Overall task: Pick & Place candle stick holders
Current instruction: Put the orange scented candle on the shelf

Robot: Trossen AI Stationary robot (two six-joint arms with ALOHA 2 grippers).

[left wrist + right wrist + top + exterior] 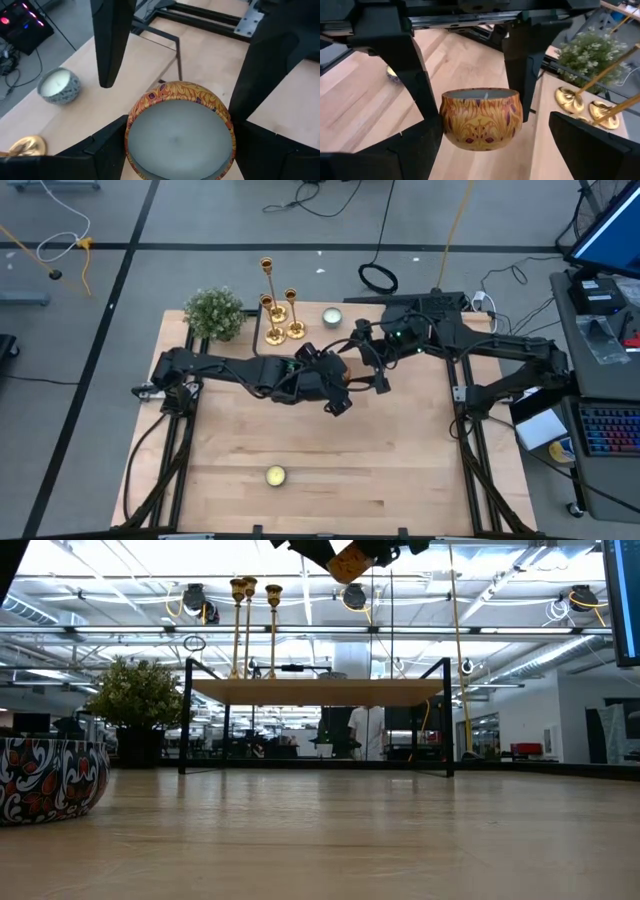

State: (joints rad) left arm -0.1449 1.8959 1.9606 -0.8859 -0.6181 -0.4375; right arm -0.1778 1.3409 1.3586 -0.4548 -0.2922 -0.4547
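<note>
Three gold candle stick holders (277, 310) stand on their round bases at the table's far edge and also show in the low view (250, 625) and the right wrist view (570, 100). My left gripper (338, 385) is shut on an orange patterned candle tin (179, 135) high above the table's middle (350, 565). My right gripper (495, 150) is open. Its fingers stand level on either side of the same tin, with a clear gap on one side. My left gripper pinches the orange tin's round side wall (132, 117) between its two fingers (100, 150), at opposite sides. The fingers come in at a slant from the left. The tin sits tilted, wax towards my left gripper, lifted clear of the table.
A green bushy plant (214, 312) stands left of the candlesticks. A white candle in a grey tin (331, 317) stands to their right. A yellow candle in a tin (275, 476) sits near the table's near edge and shows large in the low view (50, 775).
</note>
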